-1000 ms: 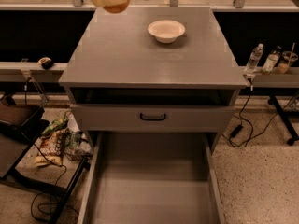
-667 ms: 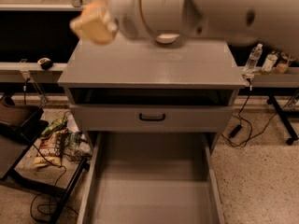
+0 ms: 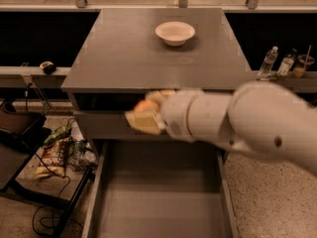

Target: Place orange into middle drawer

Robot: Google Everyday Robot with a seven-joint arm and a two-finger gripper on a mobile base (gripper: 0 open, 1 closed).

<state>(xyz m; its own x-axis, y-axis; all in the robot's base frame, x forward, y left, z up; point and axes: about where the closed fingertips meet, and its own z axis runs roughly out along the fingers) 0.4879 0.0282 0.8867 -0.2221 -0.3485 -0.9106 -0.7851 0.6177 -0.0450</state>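
The orange (image 3: pixel 145 105) is small and round, and it sits between the pale yellow fingers (image 3: pixel 144 123) of my gripper (image 3: pixel 145 115). The gripper is shut on it. My thick white arm (image 3: pixel 247 120) reaches in from the right, across the cabinet's front. The gripper hangs in front of the upper drawer front, above the back of the open middle drawer (image 3: pixel 158 202). That drawer is a wide grey box with a flat floor, pulled out towards the camera. The arm hides the upper drawer's handle.
A white bowl (image 3: pixel 175 32) stands at the back of the grey cabinet top (image 3: pixel 129 58). Bottles (image 3: pixel 269 62) stand on a ledge at the right. Snack bags (image 3: pixel 57 152), cables and a black stand lie on the floor at the left.
The arm has swung from above the cabinet's back left corner down to the cabinet's front, carrying the orange over the open drawer. The bowl is back in view.
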